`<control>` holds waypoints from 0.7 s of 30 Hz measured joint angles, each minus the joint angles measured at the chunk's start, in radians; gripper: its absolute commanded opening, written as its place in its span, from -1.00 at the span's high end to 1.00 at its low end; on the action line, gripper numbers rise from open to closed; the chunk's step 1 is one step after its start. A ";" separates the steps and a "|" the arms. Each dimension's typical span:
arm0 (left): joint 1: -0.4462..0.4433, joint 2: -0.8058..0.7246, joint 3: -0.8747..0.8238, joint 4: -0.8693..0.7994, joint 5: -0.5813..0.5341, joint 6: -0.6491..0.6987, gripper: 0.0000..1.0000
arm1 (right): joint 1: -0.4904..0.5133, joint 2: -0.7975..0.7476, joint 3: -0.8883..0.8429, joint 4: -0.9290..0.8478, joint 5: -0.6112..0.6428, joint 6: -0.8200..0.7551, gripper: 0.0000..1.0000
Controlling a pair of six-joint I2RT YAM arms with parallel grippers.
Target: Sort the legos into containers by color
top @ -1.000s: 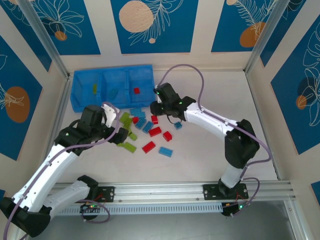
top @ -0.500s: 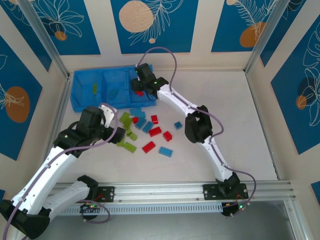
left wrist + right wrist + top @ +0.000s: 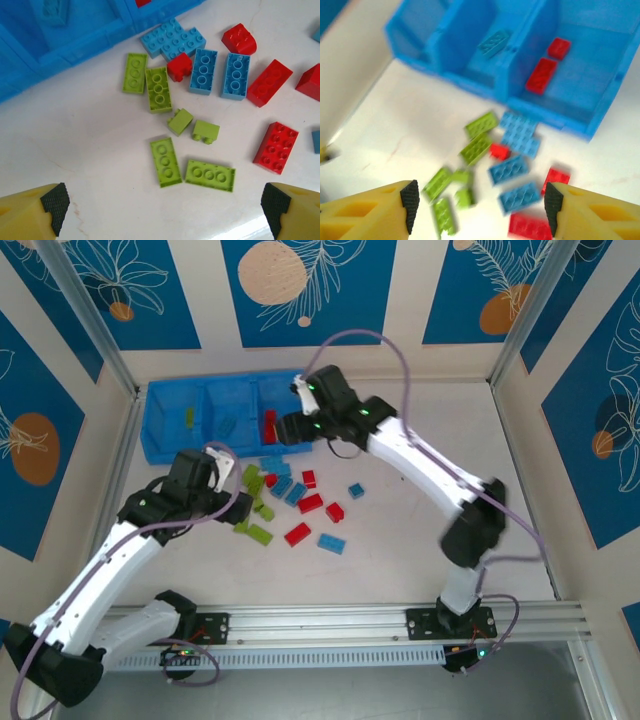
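Ok, status. Both grippers are spread wide with nothing between the fingers. The left gripper (image 3: 161,206) hangs over the loose legos (image 3: 203,71) on the white table (image 3: 75,145). The right gripper (image 3: 481,201) looks down on the front wall of the tray (image 3: 470,84) and on the same pile.

The legos are small, studded rectangular plastic bricks in three colours. In the left wrist view:
- **Lime green:** six pieces (image 3: 165,162), four long and two short, lying nearest the gripper.
- **Light blue:** a cluster (image 3: 172,37) just beside the tray wall, plus two bricks lying side by side below it.
- **Red:** pieces (image 3: 269,82) scattered on the right side of the pile. One small red piece (image 3: 179,66) is wedged between a green brick and a blue one.

The pile sits on the table directly in front of the tray's right end.

The tray is bright blue and shallow, with low walls and three compartments in a row, at the far left of the table. What's already in it:
- **Left compartment:** one lime green brick (image 3: 189,417).
- **Middle compartment:** one blue brick (image 3: 494,42).
- **Right compartment:** two red bricks (image 3: 541,75), close together but not touching.
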 measured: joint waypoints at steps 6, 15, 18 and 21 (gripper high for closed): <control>0.000 0.196 0.010 0.032 0.047 -0.142 -0.33 | 0.042 -0.370 -0.341 0.007 -0.069 0.078 -0.51; 0.061 0.590 0.085 0.152 0.082 -0.182 -0.42 | 0.066 -0.532 -0.577 -0.050 -0.067 0.191 -0.54; 0.079 0.663 0.106 0.177 0.083 -0.182 -0.47 | 0.067 -0.553 -0.577 -0.052 -0.056 0.201 -0.54; 0.090 0.718 0.129 0.203 0.083 -0.180 -0.39 | 0.067 -0.563 -0.577 -0.052 -0.046 0.207 -0.54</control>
